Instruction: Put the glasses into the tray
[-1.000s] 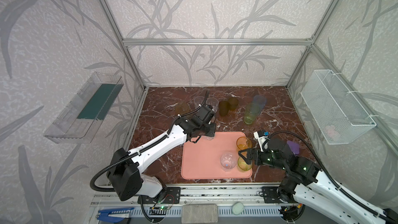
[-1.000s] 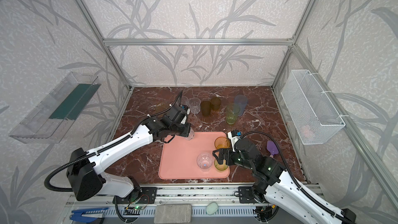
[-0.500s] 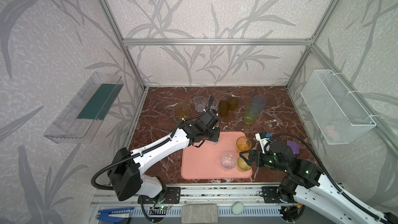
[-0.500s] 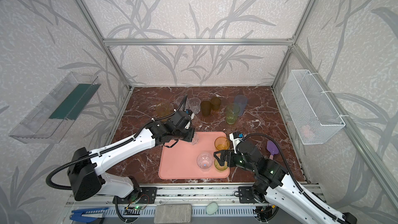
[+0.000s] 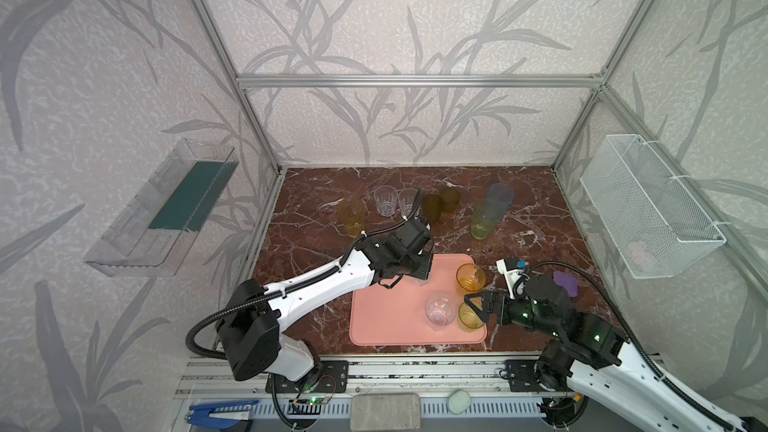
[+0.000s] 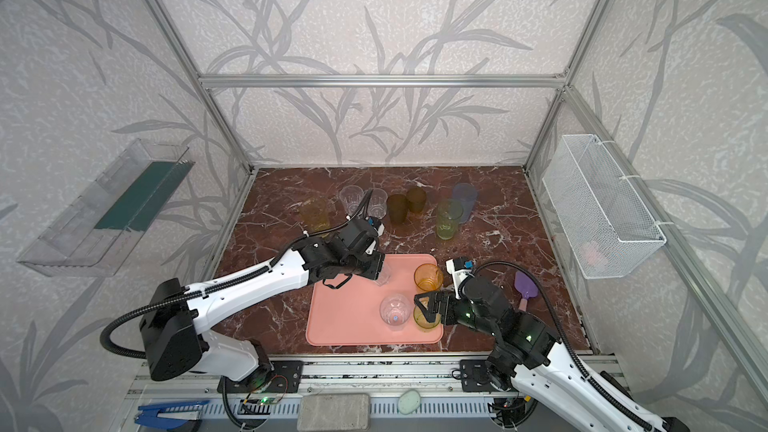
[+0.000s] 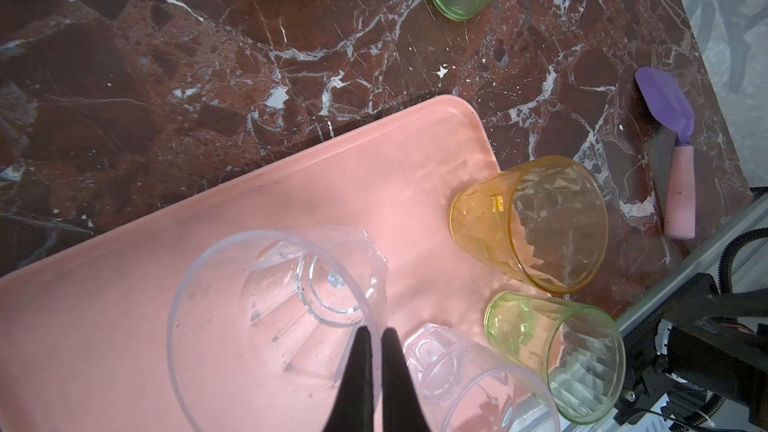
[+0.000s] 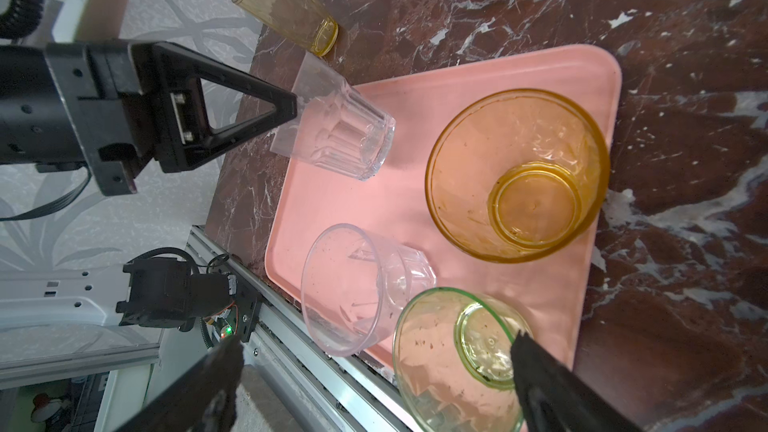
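Note:
My left gripper (image 7: 376, 336) is shut on the rim of a clear faceted glass (image 7: 282, 305), held tilted over the far middle part of the salmon-pink tray (image 5: 386, 317). Three glasses stand on the tray: an orange one (image 5: 469, 278), a clear one (image 5: 439, 311) and a yellow-green one (image 5: 469, 317). My right gripper (image 8: 376, 347) is open at the tray's near right corner, with the yellow-green glass (image 8: 457, 359) between its fingers. Several more glasses stand at the back of the table, among them a tall yellow one (image 5: 352, 216), a green one (image 5: 482, 220) and a blue-purple one (image 5: 498, 201).
A purple spatula with a pink handle (image 5: 565, 282) lies on the marble right of the tray. A white wire basket (image 5: 648, 205) hangs on the right wall and a clear plastic bin (image 5: 166, 209) on the left wall. Metal rails run along the front edge.
My left arm has carried the clear glass a little forward and right over the tray. My right gripper has stayed open by the yellow-green glass.

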Motion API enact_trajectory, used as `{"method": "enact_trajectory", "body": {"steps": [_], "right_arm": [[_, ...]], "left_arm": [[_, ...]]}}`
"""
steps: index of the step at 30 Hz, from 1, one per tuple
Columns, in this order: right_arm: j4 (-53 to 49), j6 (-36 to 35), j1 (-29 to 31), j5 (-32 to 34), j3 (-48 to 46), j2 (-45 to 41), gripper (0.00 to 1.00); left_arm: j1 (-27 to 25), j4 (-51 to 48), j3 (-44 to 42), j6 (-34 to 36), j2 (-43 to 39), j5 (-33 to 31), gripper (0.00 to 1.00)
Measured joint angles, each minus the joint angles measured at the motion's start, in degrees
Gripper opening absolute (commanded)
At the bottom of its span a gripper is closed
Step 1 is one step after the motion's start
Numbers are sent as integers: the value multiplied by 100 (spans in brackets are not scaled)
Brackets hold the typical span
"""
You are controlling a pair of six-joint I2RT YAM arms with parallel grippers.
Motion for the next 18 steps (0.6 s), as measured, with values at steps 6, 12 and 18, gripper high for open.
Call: {"method": "enact_trajectory", "body": {"steps": [6, 12, 18], "right_arm": [[2, 17, 0, 2, -15, 0, 99], [7, 35, 0, 4, -31, 2, 99], [20, 35, 0, 7, -61, 7, 99]], "left_arm": [[-155, 76, 28, -61, 205, 68, 0], [-267, 125, 116, -87, 393, 122, 0], [-380, 153, 177, -103, 525, 179, 0]]}}
